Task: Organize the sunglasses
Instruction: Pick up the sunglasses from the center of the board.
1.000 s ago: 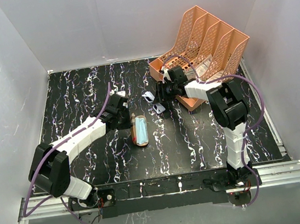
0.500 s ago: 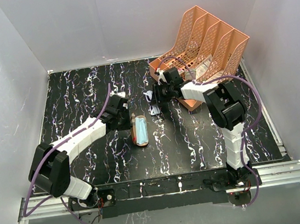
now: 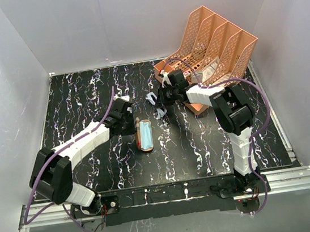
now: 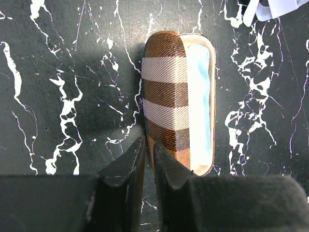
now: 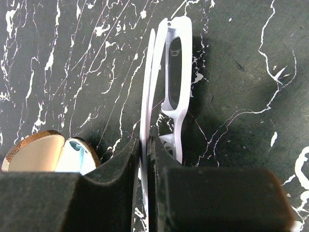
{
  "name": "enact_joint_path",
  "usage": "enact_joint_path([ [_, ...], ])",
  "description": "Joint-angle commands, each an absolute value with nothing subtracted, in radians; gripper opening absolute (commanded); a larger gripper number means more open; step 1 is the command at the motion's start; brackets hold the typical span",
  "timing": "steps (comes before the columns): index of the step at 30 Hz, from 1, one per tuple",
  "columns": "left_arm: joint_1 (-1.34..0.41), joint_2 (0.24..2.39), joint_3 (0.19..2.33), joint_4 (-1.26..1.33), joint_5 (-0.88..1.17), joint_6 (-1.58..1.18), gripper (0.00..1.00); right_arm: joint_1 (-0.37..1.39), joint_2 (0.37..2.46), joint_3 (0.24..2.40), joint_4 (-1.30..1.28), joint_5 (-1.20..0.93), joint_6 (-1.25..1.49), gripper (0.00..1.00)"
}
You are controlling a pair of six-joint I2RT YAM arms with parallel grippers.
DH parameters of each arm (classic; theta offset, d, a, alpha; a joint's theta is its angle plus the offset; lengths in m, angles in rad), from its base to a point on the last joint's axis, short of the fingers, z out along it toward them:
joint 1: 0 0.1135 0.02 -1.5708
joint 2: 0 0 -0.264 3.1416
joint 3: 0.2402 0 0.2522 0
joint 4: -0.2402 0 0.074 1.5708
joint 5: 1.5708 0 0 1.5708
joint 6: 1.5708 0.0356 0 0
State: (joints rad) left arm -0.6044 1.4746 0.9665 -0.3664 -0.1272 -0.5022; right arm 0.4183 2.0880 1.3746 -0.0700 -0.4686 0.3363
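Tally: one pair of sunglasses (image 5: 176, 72), between the fingers of the right gripper (image 5: 144, 144). One plaid case (image 4: 166, 96), at the tips of the left gripper (image 4: 148, 152); one blue cloth (image 4: 200, 96) inside it. One orange rack (image 3: 213, 39), beyond the right gripper. Two grippers in all.

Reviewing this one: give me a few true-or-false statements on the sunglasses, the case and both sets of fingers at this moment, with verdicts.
1. The right fingers pinch a temple of the sunglasses. True.
2. The plaid case is closed. False: it lies open, with a blue cloth inside.
3. The sunglasses are in the case. False: they are outside it, gripped by the right fingers.
4. The left fingers pinch the case's lid edge. True.
5. The orange rack stands at the far right of the table. True.
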Motion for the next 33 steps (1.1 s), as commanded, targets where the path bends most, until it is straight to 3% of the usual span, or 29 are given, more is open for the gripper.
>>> enact_joint_path([
  [1, -0.612, 1.439, 0.958, -0.375, -0.122, -0.512, 0.12, 0.417, 2.060, 1.375, -0.024, -0.473, 0.336, 0.00],
  [20, -0.630, 1.403, 0.906, -0.370, -0.126, -0.531, 0.12, 0.431, 1.805, 1.140, 0.077, -0.497, 0.458, 0.00],
  [33, -0.649, 1.349, 0.844, -0.357, -0.145, -0.548, 0.12, 0.643, 1.667, 0.996, 0.167, -0.326, 0.601, 0.00],
])
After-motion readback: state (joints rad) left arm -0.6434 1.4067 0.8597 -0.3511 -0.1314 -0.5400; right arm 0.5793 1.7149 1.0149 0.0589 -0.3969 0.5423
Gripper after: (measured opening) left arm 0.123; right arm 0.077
